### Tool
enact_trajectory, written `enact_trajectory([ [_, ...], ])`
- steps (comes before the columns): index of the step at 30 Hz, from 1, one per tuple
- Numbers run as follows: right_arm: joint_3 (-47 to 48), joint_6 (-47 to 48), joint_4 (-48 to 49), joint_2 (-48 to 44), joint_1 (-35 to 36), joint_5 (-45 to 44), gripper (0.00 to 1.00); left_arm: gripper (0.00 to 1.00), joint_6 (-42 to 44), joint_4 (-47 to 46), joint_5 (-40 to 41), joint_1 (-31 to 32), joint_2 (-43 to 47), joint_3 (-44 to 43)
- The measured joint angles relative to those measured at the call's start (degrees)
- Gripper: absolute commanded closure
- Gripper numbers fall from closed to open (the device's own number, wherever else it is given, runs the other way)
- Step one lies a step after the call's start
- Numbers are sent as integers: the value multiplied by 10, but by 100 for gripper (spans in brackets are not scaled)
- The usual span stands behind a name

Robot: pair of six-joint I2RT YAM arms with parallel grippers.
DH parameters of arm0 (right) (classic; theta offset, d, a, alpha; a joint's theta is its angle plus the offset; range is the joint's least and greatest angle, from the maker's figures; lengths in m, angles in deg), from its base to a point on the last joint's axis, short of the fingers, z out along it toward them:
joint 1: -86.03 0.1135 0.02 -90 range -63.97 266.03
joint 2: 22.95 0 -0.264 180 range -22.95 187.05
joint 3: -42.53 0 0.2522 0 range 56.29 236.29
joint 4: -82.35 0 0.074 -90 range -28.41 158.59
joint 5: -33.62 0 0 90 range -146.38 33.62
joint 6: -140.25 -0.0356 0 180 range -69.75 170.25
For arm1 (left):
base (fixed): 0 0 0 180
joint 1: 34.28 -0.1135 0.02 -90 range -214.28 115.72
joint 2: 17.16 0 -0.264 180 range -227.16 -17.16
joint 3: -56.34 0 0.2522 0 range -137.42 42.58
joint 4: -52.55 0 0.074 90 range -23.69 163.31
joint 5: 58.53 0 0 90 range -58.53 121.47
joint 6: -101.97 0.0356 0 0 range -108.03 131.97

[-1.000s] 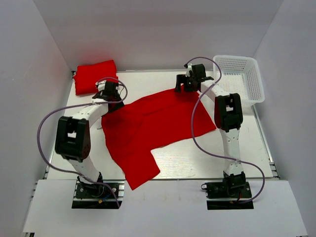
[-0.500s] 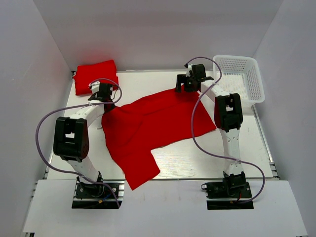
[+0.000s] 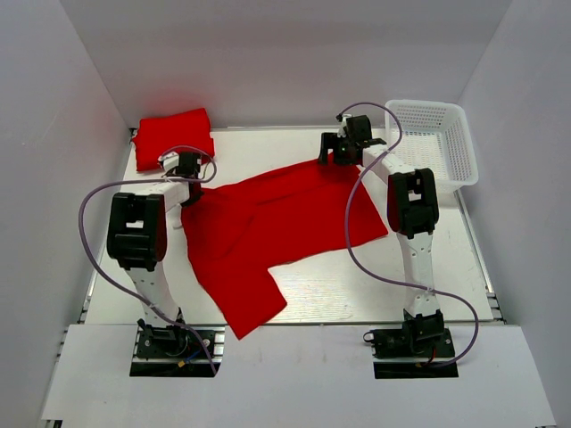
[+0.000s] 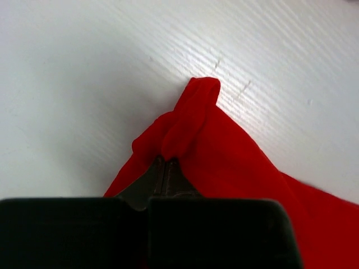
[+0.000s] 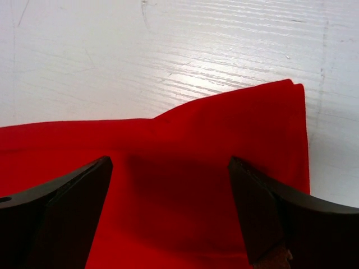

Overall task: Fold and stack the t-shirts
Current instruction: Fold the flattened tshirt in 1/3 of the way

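A red t-shirt (image 3: 277, 227) lies spread over the middle of the table, one sleeve pointing to the near edge. My left gripper (image 3: 187, 192) is shut on a bunched corner of this t-shirt (image 4: 188, 120) at its far left edge. My right gripper (image 3: 335, 160) hangs open over the shirt's far right corner (image 5: 224, 145), its fingers (image 5: 73, 196) wide apart above the cloth. A second red t-shirt (image 3: 172, 138) sits folded at the far left corner.
A white lattice basket (image 3: 433, 143) stands at the far right, overhanging the table's right edge. White walls close in the table on three sides. Purple cables loop from both arms.
My left gripper slid left to the shirt's far left corner and closed on it. The right arm barely moved.
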State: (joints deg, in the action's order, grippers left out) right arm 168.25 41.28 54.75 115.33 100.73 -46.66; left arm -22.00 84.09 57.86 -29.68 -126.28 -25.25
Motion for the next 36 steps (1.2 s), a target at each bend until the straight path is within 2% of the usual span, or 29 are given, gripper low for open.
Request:
enact_trajectory([
  [9,0,-51,13,3,0,-13,10,100,-23,11,-7,-28,-71,-95],
  [13,2,-80,29,7,-1,-19,10,100,-7,9,-20,-32,-135,-184],
  [16,4,-93,38,10,-1,-22,10,94,5,9,-28,-33,-158,-217],
  [17,7,-96,38,12,-2,-22,10,84,8,10,-31,-34,-161,-223],
  [20,14,-97,39,16,-2,-21,10,66,18,15,-34,-34,-162,-226],
  [21,15,-96,39,16,-2,-20,10,56,20,17,-33,-34,-162,-226],
  [23,15,-88,38,16,-2,-17,10,50,23,26,-33,-35,-159,-225],
  [24,15,-83,38,16,-2,-14,10,33,25,32,-33,-36,-158,-225],
  [26,15,-70,37,16,-2,-1,10,20,33,56,-35,-37,-151,-225],
  [28,14,-55,33,13,-2,13,10,17,32,89,-32,-37,-142,-225],
  [31,-9,-32,29,-11,0,25,10,0,29,148,-22,-37,-123,-226],
  [36,-57,0,16,-76,10,20,10,0,17,231,10,-37,-73,-226],
])
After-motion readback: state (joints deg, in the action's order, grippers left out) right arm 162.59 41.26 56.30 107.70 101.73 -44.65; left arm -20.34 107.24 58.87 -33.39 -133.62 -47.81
